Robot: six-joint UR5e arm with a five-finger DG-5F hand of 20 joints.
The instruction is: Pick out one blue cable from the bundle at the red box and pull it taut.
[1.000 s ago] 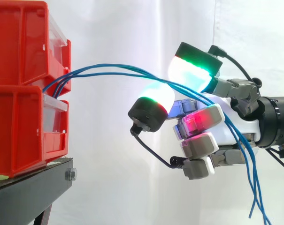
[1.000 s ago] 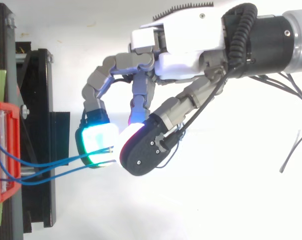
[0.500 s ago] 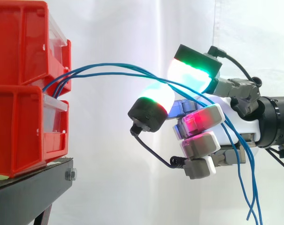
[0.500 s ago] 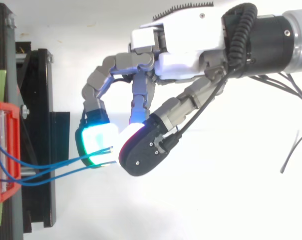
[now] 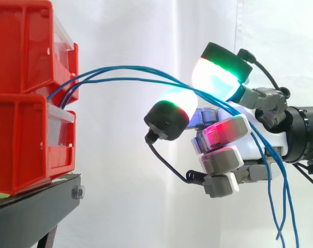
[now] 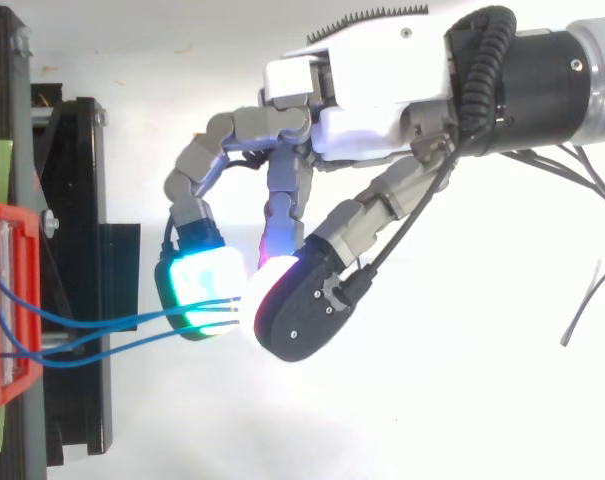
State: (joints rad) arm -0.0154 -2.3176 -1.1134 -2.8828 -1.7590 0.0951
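Robot hand (image 6: 382, 90) was clamped on the blue cables (image 5: 125, 78), pinched between two glowing pads. The cables arced, not taut, from the red bins (image 5: 21, 129).

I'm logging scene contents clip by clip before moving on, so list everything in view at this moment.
red bins: two, red, stacked at the left on the stand
clear front panels: two, see-through, one on each bin's front
blue cables: three, blue, arching from the gap between the bins to the hand, then hanging down
black stand: one, black, under the bins
bolt: one, silver, on the stand's corner
white curtain: one, white, behind everything
hand: one, white and grey, right of the bins, with the cables passing across it
arm: one, black, entering from the right
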